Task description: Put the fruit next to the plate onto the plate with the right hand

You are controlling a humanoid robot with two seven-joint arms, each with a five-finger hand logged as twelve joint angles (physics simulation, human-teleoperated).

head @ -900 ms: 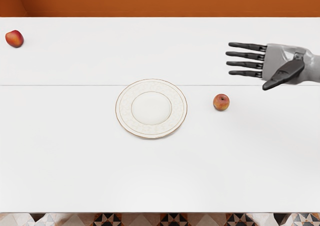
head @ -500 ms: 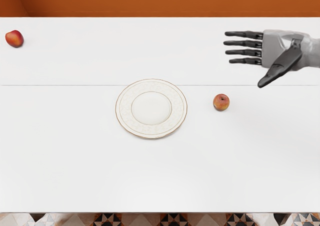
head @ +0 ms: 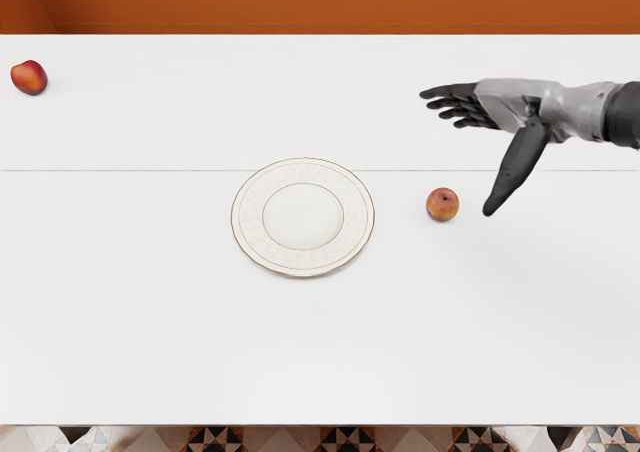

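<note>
A small red-orange apple (head: 442, 204) lies on the white table just right of a white plate (head: 303, 217) with a patterned rim. My right hand (head: 470, 137) comes in from the right edge and hovers above and slightly right of that apple. Its fingers (head: 450, 99) are spread and hold nothing, and the thumb points down beside the fruit without touching it. The left hand is out of view.
A second red apple (head: 29, 76) sits far off at the table's back left corner. The white table (head: 320, 342) ends at an orange wall behind and a front edge above a patterned floor.
My right hand has moved left and a little lower toward the apple by the plate, rotating so the thumb now points down beside it. Apple and plate have not moved.
</note>
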